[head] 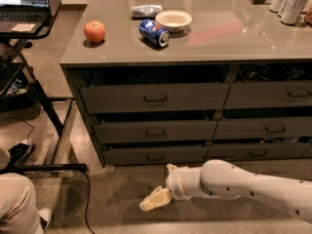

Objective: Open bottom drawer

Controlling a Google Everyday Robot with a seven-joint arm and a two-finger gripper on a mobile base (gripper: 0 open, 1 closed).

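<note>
The bottom drawer is the slim dark grey-brown front at the foot of the left stack, with a small loop pull at its centre. It sits flush and closed under two taller drawers. My gripper hangs low over the floor in front of the cabinet, below the pull and pointing down to the left. It touches neither the drawer nor the pull. The white arm reaches in from the lower right.
On the counter lie an apple, a blue can on its side, a white bowl and upright cans. A laptop stand is on the left, and a person's leg and a floor cable are at lower left.
</note>
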